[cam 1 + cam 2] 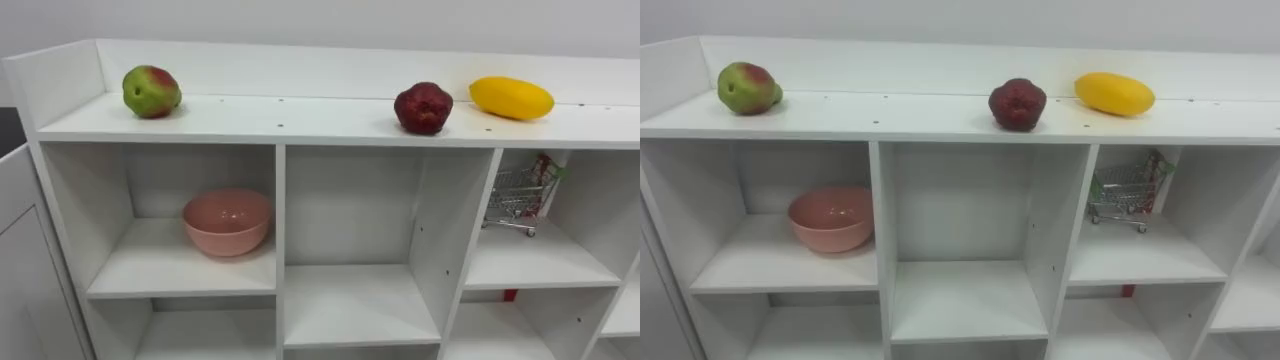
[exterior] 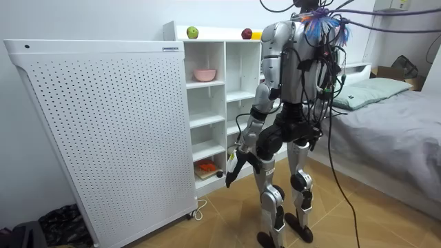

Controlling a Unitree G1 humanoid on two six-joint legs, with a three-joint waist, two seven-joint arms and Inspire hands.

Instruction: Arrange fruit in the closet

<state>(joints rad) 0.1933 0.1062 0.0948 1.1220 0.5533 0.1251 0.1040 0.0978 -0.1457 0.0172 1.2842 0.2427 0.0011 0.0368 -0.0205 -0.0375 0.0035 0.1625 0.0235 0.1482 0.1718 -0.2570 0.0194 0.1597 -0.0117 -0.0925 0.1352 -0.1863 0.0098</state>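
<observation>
Three fruits lie on top of the white closet (image 1: 300, 122). At the left is a green and red fruit (image 1: 151, 91), right of the middle a dark red fruit (image 1: 423, 108), and beside it a yellow oval fruit (image 1: 511, 98). In the room view I stand facing the closet, close to it. My left hand (image 2: 234, 160) hangs low beside my thigh with its fingers straight and nothing in it, well below the fruit.
A pink bowl (image 1: 227, 221) sits in the upper left compartment and a small wire shopping cart (image 1: 520, 197) in the upper right one. The middle compartment (image 1: 350, 300) is bare. A white perforated panel (image 2: 103, 131) stands beside the closet and a bed (image 2: 393, 110) behind me.
</observation>
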